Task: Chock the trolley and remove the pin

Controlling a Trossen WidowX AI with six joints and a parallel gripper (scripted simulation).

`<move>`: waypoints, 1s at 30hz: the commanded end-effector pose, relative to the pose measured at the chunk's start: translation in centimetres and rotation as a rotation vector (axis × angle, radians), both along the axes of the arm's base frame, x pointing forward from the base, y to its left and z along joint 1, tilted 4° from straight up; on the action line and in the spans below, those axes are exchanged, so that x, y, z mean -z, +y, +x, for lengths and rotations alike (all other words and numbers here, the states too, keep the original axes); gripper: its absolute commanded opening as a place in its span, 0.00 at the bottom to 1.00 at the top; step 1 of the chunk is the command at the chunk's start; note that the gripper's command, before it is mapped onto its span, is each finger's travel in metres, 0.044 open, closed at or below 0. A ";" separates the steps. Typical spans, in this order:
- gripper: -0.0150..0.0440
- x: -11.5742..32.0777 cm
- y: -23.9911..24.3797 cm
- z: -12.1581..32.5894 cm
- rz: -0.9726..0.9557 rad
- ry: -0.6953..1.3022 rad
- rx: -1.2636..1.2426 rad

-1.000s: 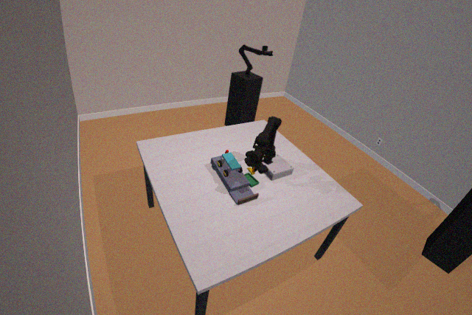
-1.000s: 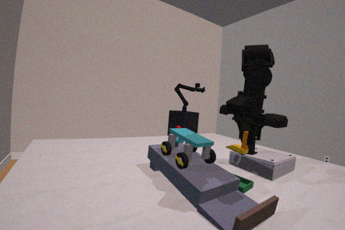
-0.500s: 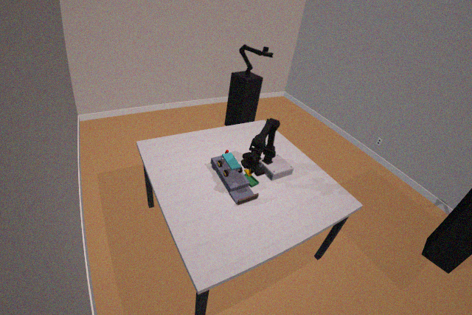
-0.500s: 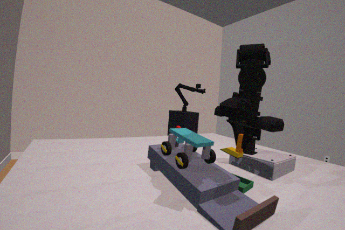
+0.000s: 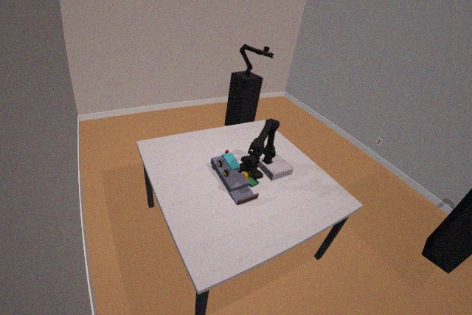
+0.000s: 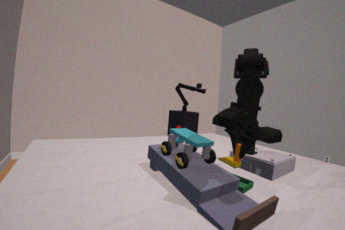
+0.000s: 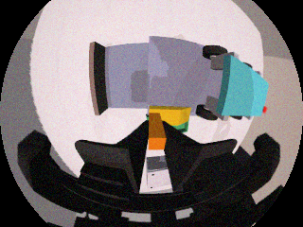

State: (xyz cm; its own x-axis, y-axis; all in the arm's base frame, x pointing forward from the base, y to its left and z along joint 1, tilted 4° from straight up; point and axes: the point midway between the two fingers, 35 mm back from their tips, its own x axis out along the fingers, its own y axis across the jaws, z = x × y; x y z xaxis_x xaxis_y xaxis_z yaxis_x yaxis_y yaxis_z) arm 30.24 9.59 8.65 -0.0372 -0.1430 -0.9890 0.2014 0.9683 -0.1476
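My gripper (image 5: 245, 171) (image 6: 240, 152) (image 7: 154, 123) is shut on the orange handle of the yellow chock (image 6: 228, 161) (image 7: 174, 114). The chock is held in the air beside the ramp (image 6: 213, 177) (image 7: 182, 87), on the robot-base side and near the green tray (image 5: 253, 182) (image 6: 247, 187) (image 7: 182, 128). The chock is apart from the trolley's wheels. The teal-topped trolley (image 5: 230, 161) (image 6: 192, 136) (image 7: 243, 90) stands on the upper part of the ramp. The red-headed stop pin (image 5: 226, 150) (image 6: 178, 126) (image 7: 265, 110) shows at its uphill end; its shaft is hidden.
A brown end board (image 5: 248, 198) (image 6: 256, 213) (image 7: 94, 78) stands across the ramp's low end. The pale robot base box (image 5: 282, 170) (image 6: 282, 163) is behind the tray. A second black arm stands on a pedestal (image 5: 243, 96) (image 6: 183, 120) beyond the table.
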 end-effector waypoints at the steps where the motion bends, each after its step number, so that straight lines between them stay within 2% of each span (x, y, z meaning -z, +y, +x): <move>1: 0.25 1.2 -0.3 -0.1 -0.009 0.006 -0.006; 12: 0.25 3.5 -0.8 -0.2 -0.009 0.006 -0.006; 30: 0.25 3.2 -2.1 -0.5 -0.010 0.006 -0.006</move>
